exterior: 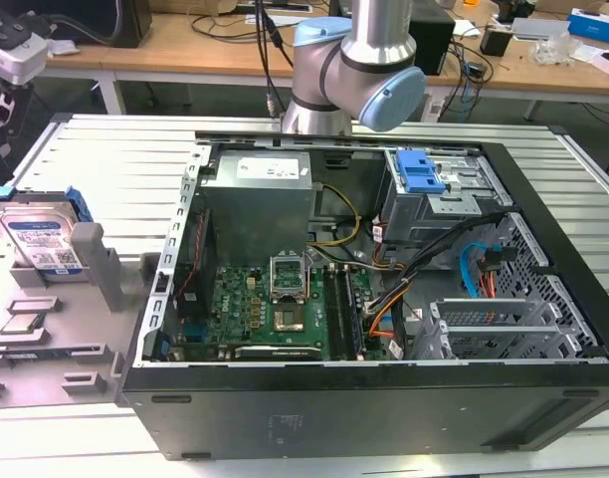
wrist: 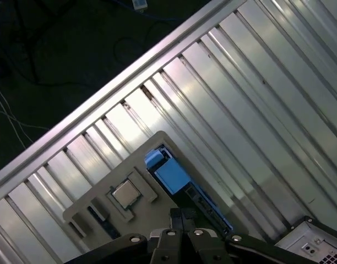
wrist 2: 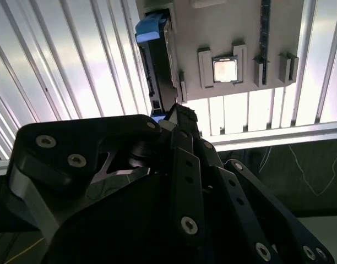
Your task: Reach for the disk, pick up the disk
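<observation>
- The gripper [wrist: 182, 212] [wrist 2: 178, 110] hangs above the ribbed metal desk [wrist: 251, 82], its black fingertips drawn close together with nothing between them (narrow, and empty).
- The disk [wrist: 177, 179] [wrist 2: 157, 66] [exterior: 41, 244] sits just beyond the fingertips and lower down. It is not gripped, and I cannot tell of any contact with it.
- It stands on edge in a slot of a grey holder plate [wrist 2: 229, 27] [wrist: 97, 203] [exterior: 86, 349], which lies flat on the desk under the gripper.
- The disk's blue carrier frame [wrist 2: 149, 27] shows most clearly at the end farther from the gripper.
- In the exterior view the disk leans tilted with its blue-and-white label facing up and outward, and a grey post [exterior: 91, 254] of the holder stands just beside it.
- A square processor chip [wrist 2: 224, 70] [wrist: 125, 193] [exterior: 21, 324] rests in a recess of the same plate. It is beside the disk but apart from it, and also beyond the fingertips.
- In the exterior view the holder sits at the exterior view's left, next to an open computer case [exterior: 364, 398] that lies on its side on the desk.
- The robot arm [exterior: 354, 70] rises behind the case.
- Inside the case are a green motherboard [exterior: 275, 309], a grey power-supply box [exterior: 260, 199] and a drive cage with a blue latch [exterior: 424, 179] (all well apart from the disk).
</observation>
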Robot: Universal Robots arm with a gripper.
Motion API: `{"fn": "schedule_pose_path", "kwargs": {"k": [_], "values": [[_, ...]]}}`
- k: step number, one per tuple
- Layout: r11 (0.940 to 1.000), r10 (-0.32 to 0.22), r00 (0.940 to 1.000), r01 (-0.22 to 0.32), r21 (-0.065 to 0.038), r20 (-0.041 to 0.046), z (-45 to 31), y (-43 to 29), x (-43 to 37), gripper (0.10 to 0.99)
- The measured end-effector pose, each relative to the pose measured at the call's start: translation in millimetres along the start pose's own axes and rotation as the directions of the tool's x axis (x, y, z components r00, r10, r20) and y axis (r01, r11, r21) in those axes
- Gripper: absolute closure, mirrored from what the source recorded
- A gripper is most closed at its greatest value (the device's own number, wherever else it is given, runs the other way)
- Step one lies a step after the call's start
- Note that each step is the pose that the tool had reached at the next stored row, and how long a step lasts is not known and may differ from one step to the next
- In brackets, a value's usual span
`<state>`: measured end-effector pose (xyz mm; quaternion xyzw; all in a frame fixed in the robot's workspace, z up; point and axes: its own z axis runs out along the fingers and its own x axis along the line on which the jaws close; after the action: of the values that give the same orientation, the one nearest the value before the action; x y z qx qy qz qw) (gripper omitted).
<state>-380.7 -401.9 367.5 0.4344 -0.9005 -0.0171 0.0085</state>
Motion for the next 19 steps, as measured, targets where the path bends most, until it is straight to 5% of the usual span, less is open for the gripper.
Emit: {"fn": "schedule_pose_path", "kwargs": {"k": [6, 13, 19], "values": [[0.9979, -0.064, 0.9979, 0.064, 0.000, -0.0024, 0.0, 0.0, 0.0, 0.980], [0.9878, -0.156, 0.9878, 0.156, 0.000, -0.0060, 0.0, 0.0, 0.0, 0.980], [0.9692, -0.246, 0.9692, 0.246, -0.001, -0.0094, 0.0, 0.0, 0.0, 0.980]]}}
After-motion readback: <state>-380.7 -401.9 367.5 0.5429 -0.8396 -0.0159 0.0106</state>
